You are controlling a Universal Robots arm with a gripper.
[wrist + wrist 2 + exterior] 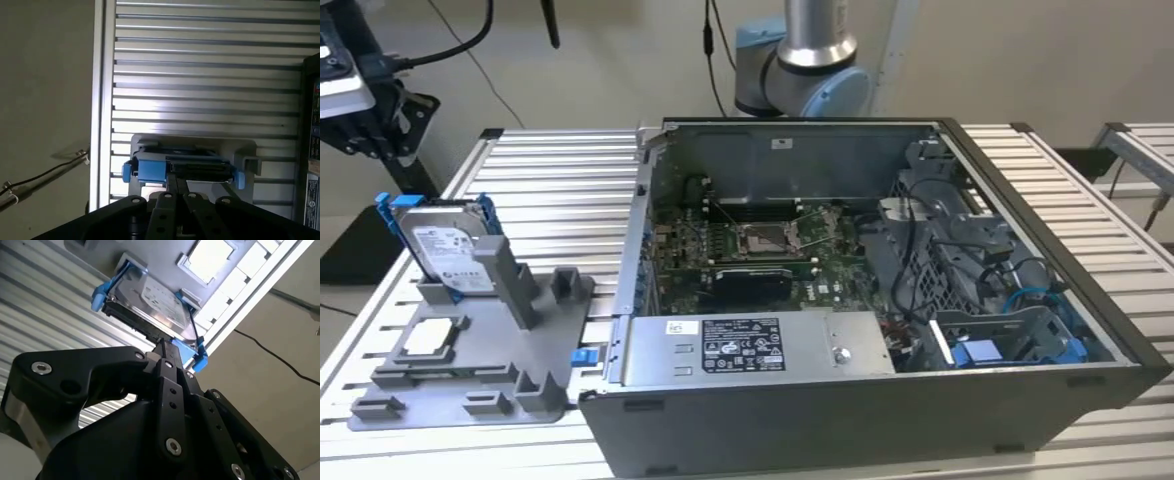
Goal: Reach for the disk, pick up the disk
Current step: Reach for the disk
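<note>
My jaws are clenched on nothing, near the disk point(447, 250): silver, white-labelled, blue-railed. It stands on edge in a grey holder point(467, 375), at the exterior view's left.

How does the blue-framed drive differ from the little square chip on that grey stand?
The disk stands upright on edge in the grey stand; the chip lies flat. The disk is larger, rectangular, with blue side rails; the chip is square, with none. Both rest on the same stand.
</note>
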